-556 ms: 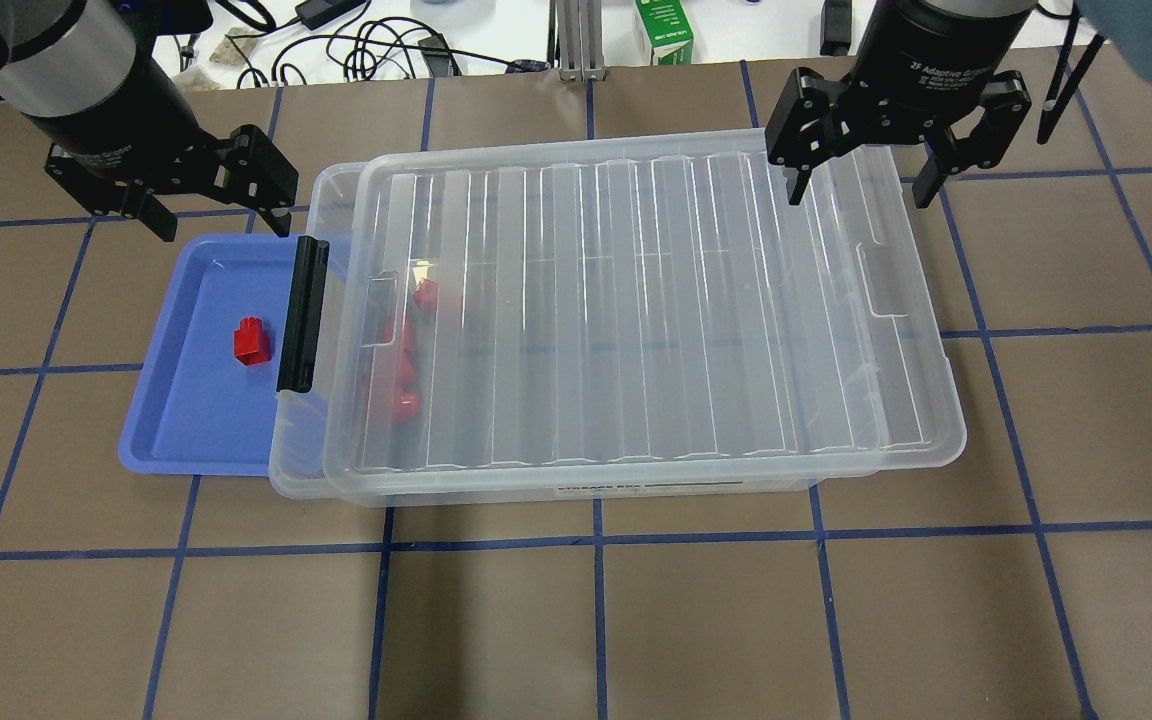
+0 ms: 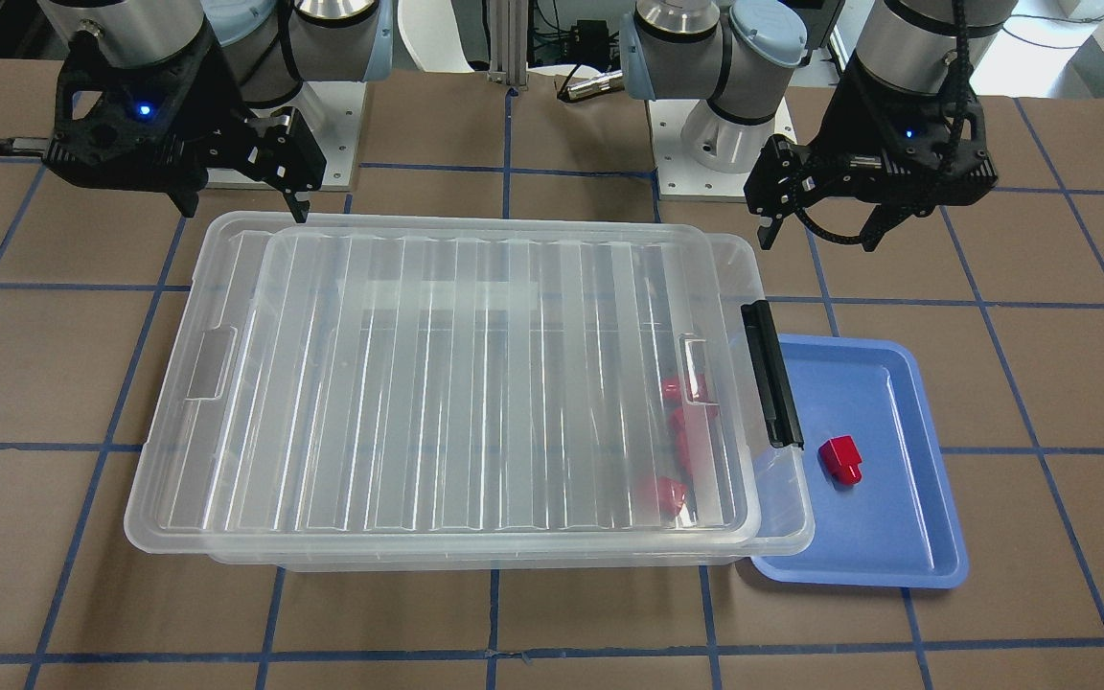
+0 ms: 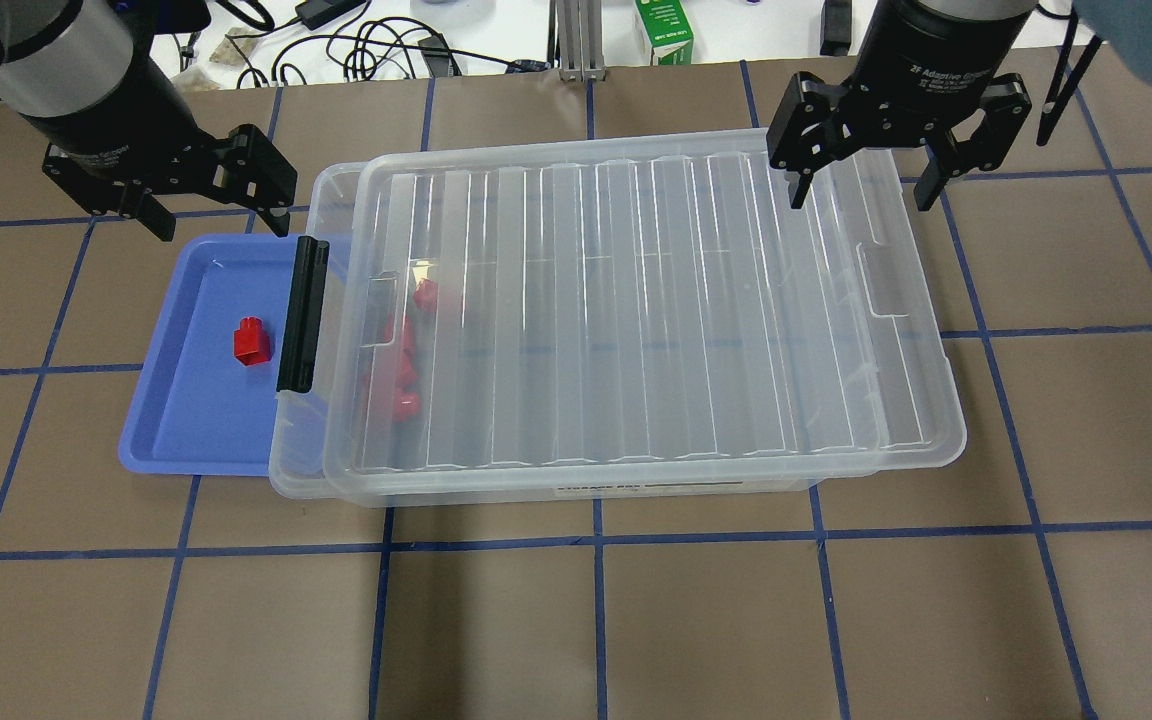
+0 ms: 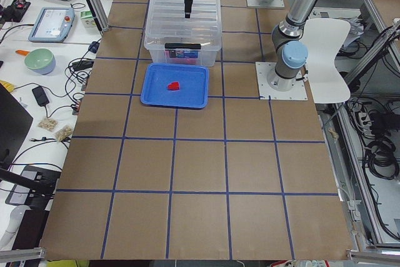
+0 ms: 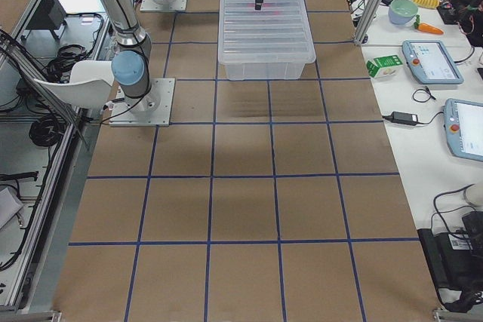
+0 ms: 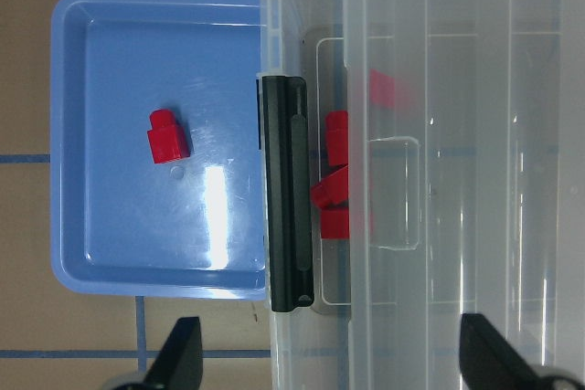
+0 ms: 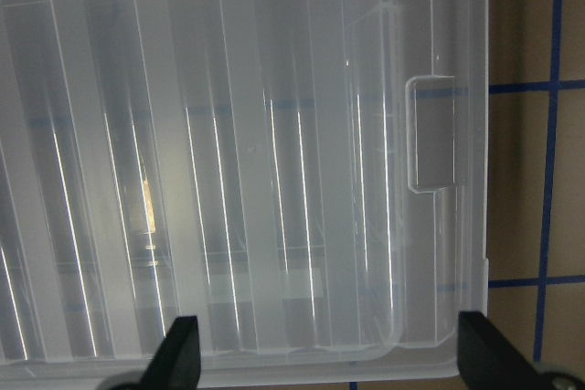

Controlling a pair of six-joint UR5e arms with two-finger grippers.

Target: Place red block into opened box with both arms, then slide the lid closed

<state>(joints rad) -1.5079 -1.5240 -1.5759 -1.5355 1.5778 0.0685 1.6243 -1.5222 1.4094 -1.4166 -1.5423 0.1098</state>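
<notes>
A red block [image 3: 251, 341] [image 2: 841, 459] [image 6: 166, 136] lies alone in the blue tray [image 3: 186, 420]. The clear box [image 3: 288, 478] stands in the middle of the table, its black latch [image 3: 302, 313] at the tray end. The ribbed lid [image 3: 636, 300] [image 2: 456, 383] rests on the box, shifted away from the latch, which leaves a narrow strip uncovered there. Several red pieces [image 3: 398, 395] show through the lid. My left gripper [image 3: 221, 218] [image 2: 816, 232] hangs open above the tray's far edge, holding nothing. Open and empty too, my right gripper [image 3: 861, 192] [image 2: 245, 206] hovers over the lid's far corner.
The box's latch end overlaps the blue tray [image 2: 907, 565]. Cables and a green carton [image 3: 663, 30] lie beyond the table's far edge. Tablets and a bowl [image 4: 39, 60] sit on a side bench, and a white chair [image 4: 328, 48] stands by the arm bases.
My left gripper has not moved. The right gripper, lid, box and red block stand as before.
</notes>
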